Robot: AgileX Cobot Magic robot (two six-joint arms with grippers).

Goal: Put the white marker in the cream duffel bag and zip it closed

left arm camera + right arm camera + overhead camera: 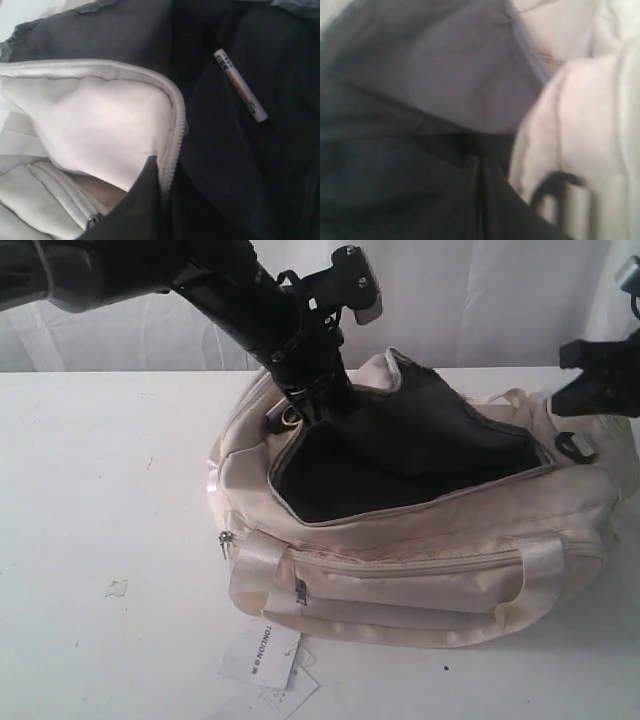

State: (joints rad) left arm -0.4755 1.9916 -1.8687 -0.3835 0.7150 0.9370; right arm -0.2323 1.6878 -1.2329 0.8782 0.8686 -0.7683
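The cream duffel bag [420, 570] lies on the white table with its top zip open and the black lining showing. The white marker [241, 86] rests inside on that lining; in the exterior view it is hidden. My left gripper [300, 408] reaches into the left end of the opening. In the left wrist view this gripper [162, 167] is shut on the grey zipper edge [179, 125]. My right gripper [590, 390] hangs at the bag's right end. It [481, 165] is shut in its blurred wrist view, against black lining; a grip on fabric cannot be made out.
White paper tags [262, 655] lie on the table [100, 490] in front of the bag's left end. A small scrap [116, 588] sits further left. A black clip [573, 445] hangs at the bag's right end. A white curtain closes the back.
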